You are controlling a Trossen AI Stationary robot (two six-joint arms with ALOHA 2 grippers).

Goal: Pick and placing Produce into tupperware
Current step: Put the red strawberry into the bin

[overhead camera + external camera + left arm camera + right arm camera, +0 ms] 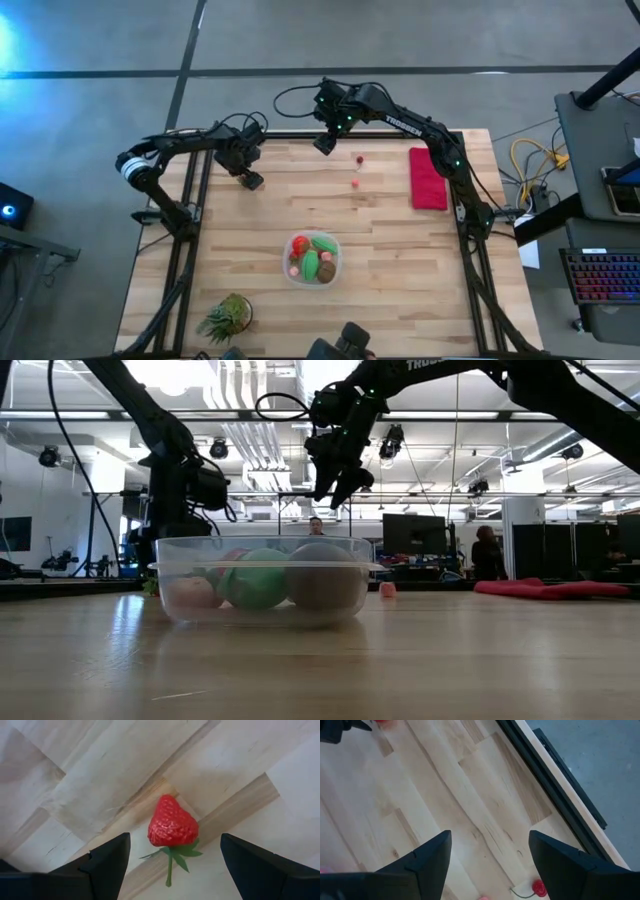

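Container (pixel 312 259) holds several produce pieces. Two berries (pixel 358 159) and a strawberry (pixel 171 822) remain on bench (pixel 400 250). Both end effectors, left (pixel 250 181) and right (pixel 324 145), stand wide, empty.

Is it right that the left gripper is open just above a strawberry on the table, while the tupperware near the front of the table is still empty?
Not quite. The tupperware is not empty: the high view shows red, green and brown produce inside it. The rest holds: the left wrist view shows the left gripper open over the strawberry lying on the table.
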